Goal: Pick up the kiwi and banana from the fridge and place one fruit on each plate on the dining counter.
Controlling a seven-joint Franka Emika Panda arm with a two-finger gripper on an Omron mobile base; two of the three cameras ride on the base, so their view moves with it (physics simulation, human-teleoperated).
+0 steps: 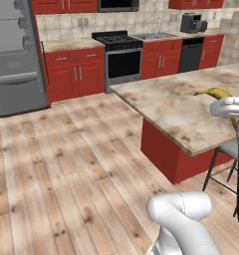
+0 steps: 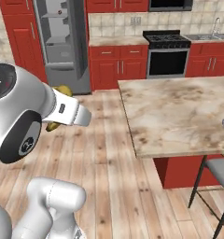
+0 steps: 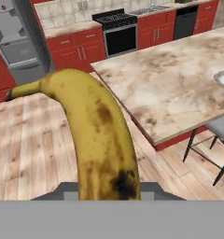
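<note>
My gripper (image 3: 109, 189) is shut on the banana (image 3: 100, 135), a spotted yellow fruit with a dark tip that rises large in the hand view. The banana (image 1: 216, 93) pokes out past my white hand over the floor, short of the dining counter (image 1: 176, 104). The same banana (image 2: 62, 89) shows behind the arm in the right base view. One pale plate (image 3: 223, 77) sits on the marbled dining counter, at the right edge of the picture. The grey fridge (image 2: 62, 37) stands open at the back left. The kiwi is out of view.
A black stove (image 1: 122, 55) and red cabinets (image 1: 74, 74) line the back wall, with a sink (image 1: 154, 36) and a dark dishwasher (image 1: 191, 55) to the right. A grey stool (image 2: 216, 172) stands at the counter's near edge. Wooden floor (image 1: 66, 164) lies open to the left.
</note>
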